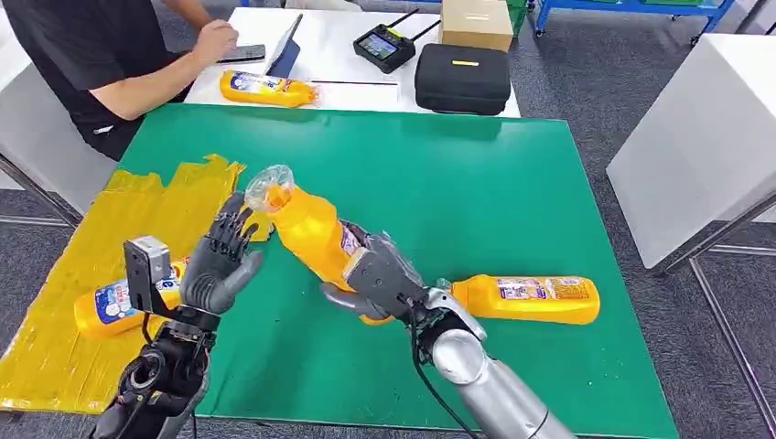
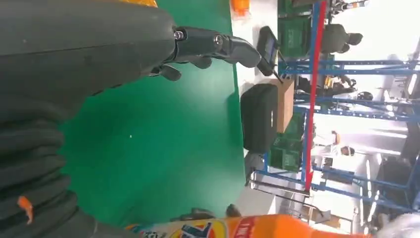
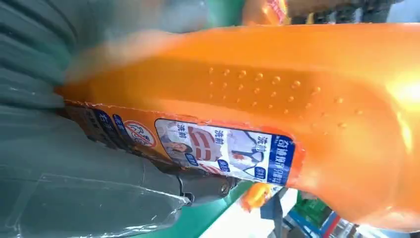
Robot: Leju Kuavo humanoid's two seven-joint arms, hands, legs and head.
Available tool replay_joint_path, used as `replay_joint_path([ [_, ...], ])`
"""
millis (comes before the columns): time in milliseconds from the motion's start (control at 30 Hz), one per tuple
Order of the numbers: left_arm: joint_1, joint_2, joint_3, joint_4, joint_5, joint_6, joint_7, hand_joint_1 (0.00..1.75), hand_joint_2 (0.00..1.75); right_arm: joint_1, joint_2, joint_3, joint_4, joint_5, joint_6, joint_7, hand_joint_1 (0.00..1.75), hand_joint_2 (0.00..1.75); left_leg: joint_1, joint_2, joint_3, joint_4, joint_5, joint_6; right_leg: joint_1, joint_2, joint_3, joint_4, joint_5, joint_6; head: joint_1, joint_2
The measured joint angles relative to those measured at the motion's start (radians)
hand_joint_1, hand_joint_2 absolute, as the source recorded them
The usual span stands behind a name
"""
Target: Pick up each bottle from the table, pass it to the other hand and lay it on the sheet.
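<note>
right hand (image 1: 380, 274) clamped round orange bottle (image 1: 311, 229), held tilted above green table (image 1: 512, 183), clear cap end pointing far-left. left hand (image 1: 221, 261) raised just left of bottle, fingers spread, holding nothing. second bottle (image 1: 526, 299) lies on table near right. third bottle (image 1: 114, 306) lies on yellow sheet (image 1: 64, 302), left. fourth bottle (image 1: 265, 88) on far white table.

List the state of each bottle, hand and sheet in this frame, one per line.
Held bottle: gripped by right hand, tilted, cap toward left hand.
Left hand: open, fingers spread, near the cap, holding nothing.
Bottle on sheet: lying flat.
Bottle on green mat: lying flat.
Far bottle: lying on white table.
Yellow sheet: spread, wrinkled.
</note>
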Motion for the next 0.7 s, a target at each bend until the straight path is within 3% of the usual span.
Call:
replay_joint_path([
  [333,-0.028,-0.022,-0.048,0.000,-0.013,-0.016,0.002,0.00,1.75,-0.071,0.061,0.029,0.043,0.022,-0.031,0.000,1.75,1.75,0.000,0.000,-0.001,0.000,0.000,0.000,0.000,0.000,0.000,0.000,0.000,0.000,0.000,0.000],
  [700,-0.062,-0.055,-0.091,0.000,0.024,-0.045,0.023,0.00,1.75,-0.150,0.145,0.078,0.232,0.074,-0.052,0.017,1.75,1.75,0.000,0.000,-0.001,0.000,0.000,0.000,0.000,0.000,-0.001,0.000,0.000,0.000,0.000,0.000],
])
